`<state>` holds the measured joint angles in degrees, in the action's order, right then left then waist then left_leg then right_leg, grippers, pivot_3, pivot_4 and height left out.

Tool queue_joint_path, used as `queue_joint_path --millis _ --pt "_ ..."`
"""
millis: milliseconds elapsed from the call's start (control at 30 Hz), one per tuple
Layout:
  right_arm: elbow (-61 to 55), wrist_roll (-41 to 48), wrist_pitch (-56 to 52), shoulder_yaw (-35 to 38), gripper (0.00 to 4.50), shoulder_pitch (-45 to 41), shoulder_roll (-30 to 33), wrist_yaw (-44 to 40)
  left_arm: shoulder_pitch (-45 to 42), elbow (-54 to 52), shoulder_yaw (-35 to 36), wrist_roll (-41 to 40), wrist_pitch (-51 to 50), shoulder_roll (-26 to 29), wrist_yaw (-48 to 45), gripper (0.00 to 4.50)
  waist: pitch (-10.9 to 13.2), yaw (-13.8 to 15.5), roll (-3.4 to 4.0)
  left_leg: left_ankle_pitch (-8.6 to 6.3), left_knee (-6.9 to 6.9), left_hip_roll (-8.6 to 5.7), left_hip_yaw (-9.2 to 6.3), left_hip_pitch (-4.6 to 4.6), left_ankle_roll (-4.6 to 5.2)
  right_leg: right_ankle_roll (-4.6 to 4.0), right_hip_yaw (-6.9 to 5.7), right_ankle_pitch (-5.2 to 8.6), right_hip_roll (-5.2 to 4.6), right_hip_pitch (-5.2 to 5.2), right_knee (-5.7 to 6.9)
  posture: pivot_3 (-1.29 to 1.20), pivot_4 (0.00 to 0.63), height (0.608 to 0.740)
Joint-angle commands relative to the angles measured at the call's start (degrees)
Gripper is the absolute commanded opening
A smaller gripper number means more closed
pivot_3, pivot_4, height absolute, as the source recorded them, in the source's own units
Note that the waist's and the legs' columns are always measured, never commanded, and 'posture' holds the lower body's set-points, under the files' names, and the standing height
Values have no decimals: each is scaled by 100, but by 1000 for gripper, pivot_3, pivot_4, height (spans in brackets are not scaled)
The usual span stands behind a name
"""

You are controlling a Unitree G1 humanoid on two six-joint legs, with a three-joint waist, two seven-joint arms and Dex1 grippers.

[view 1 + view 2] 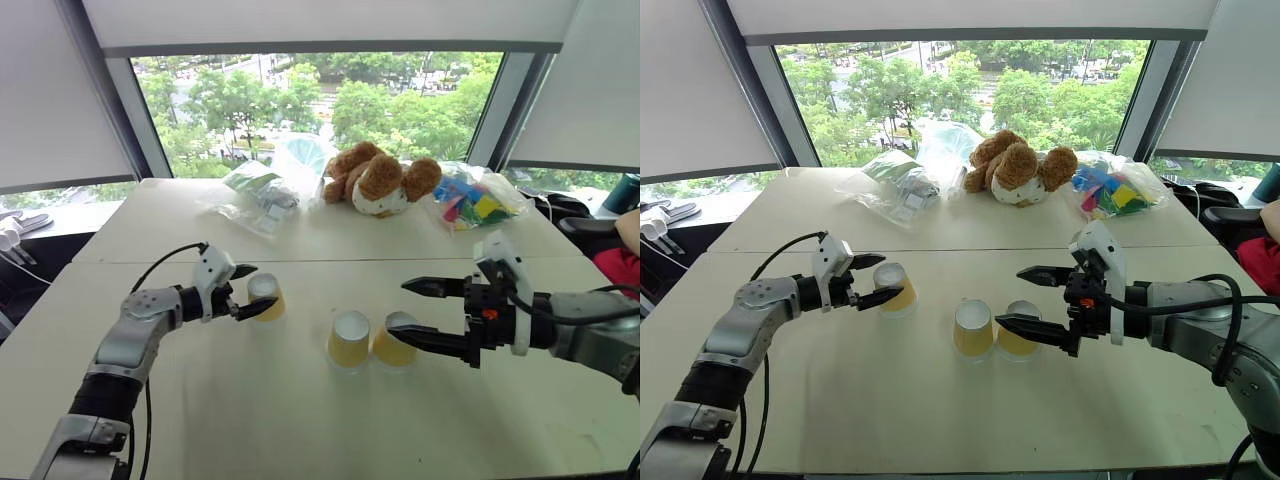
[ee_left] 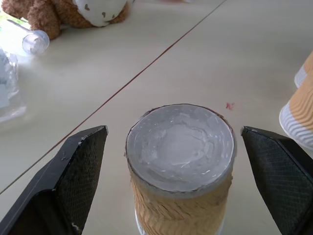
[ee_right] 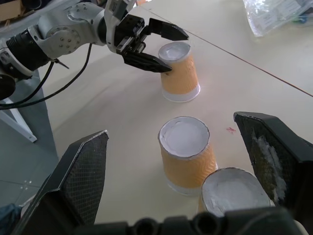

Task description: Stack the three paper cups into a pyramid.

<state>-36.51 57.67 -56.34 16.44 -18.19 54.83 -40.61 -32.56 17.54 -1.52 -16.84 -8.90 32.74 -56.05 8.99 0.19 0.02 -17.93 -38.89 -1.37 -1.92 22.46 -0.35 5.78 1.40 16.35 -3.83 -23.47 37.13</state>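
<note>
With two upside-down paper cups (image 1: 370,341) touching mid-desk (image 1: 300,420) by the spread, empty right hand (image 1: 428,313), the left hand (image 1: 253,291), fingers apart, should centre around the third cup (image 1: 266,297) toward the left edge, then close gently without crushing it.

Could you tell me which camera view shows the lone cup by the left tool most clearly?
The left wrist view: the lone cup stands upside down, centred between the open left tool. Both eye views and the right wrist view show it smaller, partly behind that tool's fingers.
</note>
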Motion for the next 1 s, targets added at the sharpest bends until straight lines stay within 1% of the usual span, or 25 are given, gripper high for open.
queue_joint_path --millis 33,67,167,267,300,433,500,567,600,667,733,867,1000 --pt "-174 85 77 285 4448 68 31 174 -223 215 -5 146 347 -89 -35 4500 0 19 0 -1 0 0 1 0 2 0 0 0 1 0 0 0 150 740" --pt "-174 81 78 322 4448 102 45 204 -262 288 1 161 381 -136 -46 4500 0 37 0 -1 -1 0 1 0 2 0 0 0 1 0 0 0 150 740" --pt "-184 -16 138 401 4500 226 106 227 -353 440 22 202 493 -251 -81 3716 0 48 0 -2 -5 0 1 1 3 0 -1 0 3 1 1 0 150 740" --pt "-179 -60 177 429 4500 292 131 228 -386 498 39 207 515 -287 -155 2321 0 48 -1 -3 -9 0 1 1 5 1 -2 0 6 2 1 0 150 740" --pt "-178 -62 186 434 4500 302 131 234 -387 487 43 200 505 -289 -188 2217 0 48 -1 -3 -9 0 1 1 5 1 -2 -1 6 2 1 0 150 740" --pt "-153 -97 226 447 4500 350 132 239 -496 368 168 15 203 -219 -337 2215 0 48 -1 -4 -10 0 1 1 6 2 -3 -1 9 2 2 0 150 740" --pt "13 -194 231 675 4500 551 186 208 -1147 386 328 -306 -235 -7 -729 2215 10 58 -17 -4 -12 0 1 2 7 2 -4 -1 10 1 5 0 150 740" --pt "167 -376 258 879 4500 801 296 121 -1755 435 288 -472 -519 107 -1164 2215 35 84 -59 -3 -22 0 -7 13 7 2 -11 -1 14 0 9 0 150 740" --pt "211 -446 291 922 4500 885 339 87 -1921 475 242 -487 -567 116 -1298 2215 39 88 -69 -2 -28 -1 -15 23 6 4 -18 -2 18 -3 8 0 150 740" --pt "359 -685 273 1230 4500 1251 442 94 -2542 718 -68 -367 -565 -119 -1577 2215 34 90 -64 -3 -30 -7 -9 23 8 13 -20 -7 14 2 3 0 150 740" --pt "391 -729 209 1512 4500 1474 444 125 -2928 912 -265 -272 -565 -367 -1765 2215 32 91 -60 -9 -30 -20 -5 20 18 13 -19 -7 3 5 1 0 150 740" --pt "86 -538 12 2129 4500 1916 388 85 -3439 1153 -456 -402 -740 -1046 -2121 2215 34 56 -62 -13 -29 -23 7 16 27 19 -14 -9 1 12 1 0 150 740" --pt "-218 -309 -163 2441 4500 2149 322 186 -3736 1494 -629 -340 -680 -1525 -2458 2215 38 4 -66 -14 -29 -8 8 17 28 21 -11 -10 19 0 0 0 150 740"
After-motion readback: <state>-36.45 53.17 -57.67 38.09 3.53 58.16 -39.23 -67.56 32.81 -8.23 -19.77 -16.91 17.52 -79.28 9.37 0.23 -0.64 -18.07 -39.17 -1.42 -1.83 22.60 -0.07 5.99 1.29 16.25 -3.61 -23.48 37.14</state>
